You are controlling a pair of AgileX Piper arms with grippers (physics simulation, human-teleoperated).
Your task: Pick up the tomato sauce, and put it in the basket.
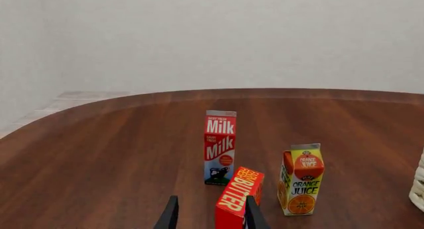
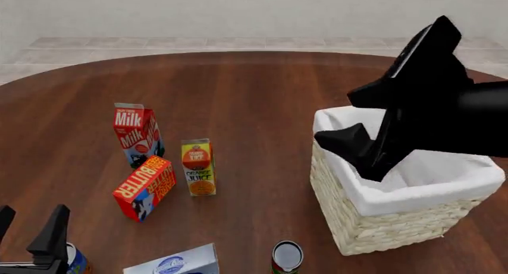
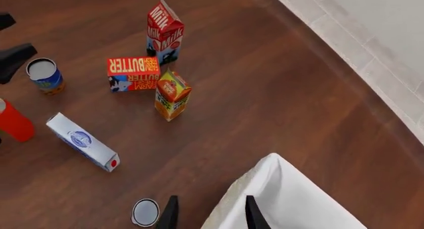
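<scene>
Right tool [image 2: 361,152] raised, fingers apart; left tool [image 2: 28,229] low, parted.

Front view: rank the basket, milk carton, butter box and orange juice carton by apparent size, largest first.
1. basket
2. milk carton and butter box: look alike, and the butter box sits nearer the camera, so unranked
3. orange juice carton

Wood table [image 2: 262,95]: milk [image 2: 137,134], OJ [image 2: 198,167], butter [image 2: 145,188], basket [image 2: 397,220], tomato sauce [image 2: 287,257], white carton [image 2: 176,263], blue-label can [image 3: 45,75], maybe red bottle [image 3: 13,120].
</scene>
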